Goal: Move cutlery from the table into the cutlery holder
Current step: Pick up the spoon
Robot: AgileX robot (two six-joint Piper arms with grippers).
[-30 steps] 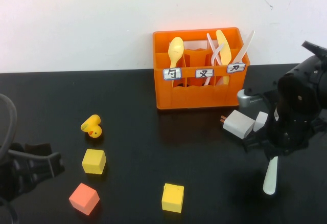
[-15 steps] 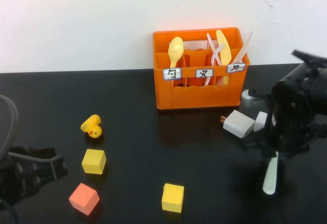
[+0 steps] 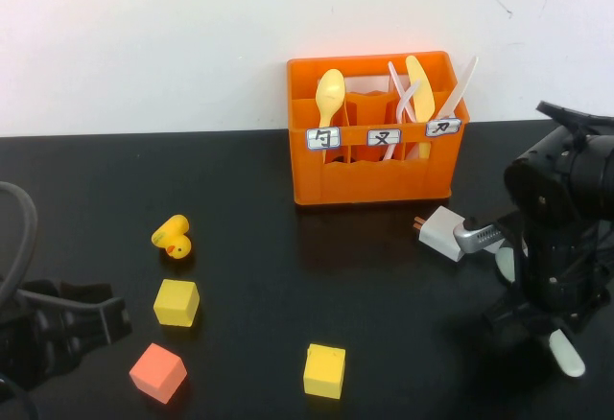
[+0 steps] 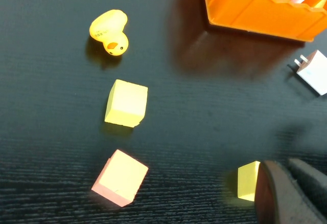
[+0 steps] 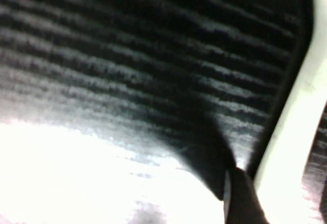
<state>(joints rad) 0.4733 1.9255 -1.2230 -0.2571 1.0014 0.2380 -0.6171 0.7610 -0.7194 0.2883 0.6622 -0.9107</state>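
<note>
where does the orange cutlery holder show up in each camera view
High view: cutlery holder stands at the table's far edge, right of center.
Left wrist view: only its lower corner shows at the picture's edge.
Right wrist view: not in it.
Shared landmark: the white plug near the holder.

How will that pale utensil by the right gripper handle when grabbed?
The pale utensil looks thin, flat plastic: probably light, stiffish, and hard to pinch lying flat. It may skid on the smooth table. Right gripper hovers over it; left gripper, shut, rests near-left.
</note>
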